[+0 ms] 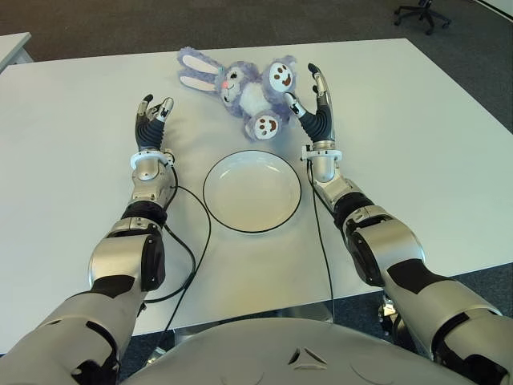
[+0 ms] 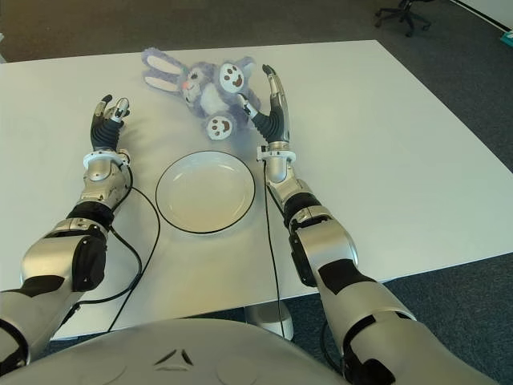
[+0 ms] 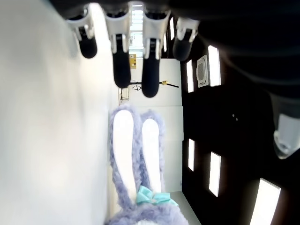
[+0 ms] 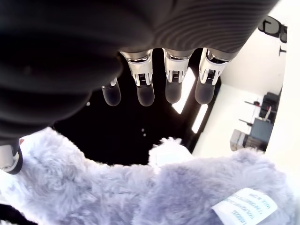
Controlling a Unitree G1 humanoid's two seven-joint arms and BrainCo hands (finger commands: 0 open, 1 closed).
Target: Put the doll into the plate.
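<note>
A purple plush rabbit doll (image 1: 244, 87) lies on its back on the white table (image 1: 417, 144), beyond the empty white plate (image 1: 252, 191). My right hand (image 1: 314, 103) stands just right of the doll's feet, fingers (image 4: 145, 91) straight and spread, holding nothing; its thumb is close to the upper foot. The right wrist view shows the doll's fur (image 4: 154, 192) just under the palm. My left hand (image 1: 152, 116) is open, left of the doll's ears (image 3: 136, 150) and left of the plate, apart from both.
Black cables (image 1: 192, 249) run from both wrists across the table towards its near edge. An office chair (image 1: 423, 11) stands on the dark carpet beyond the far right corner. Another table's corner (image 1: 12, 46) shows at far left.
</note>
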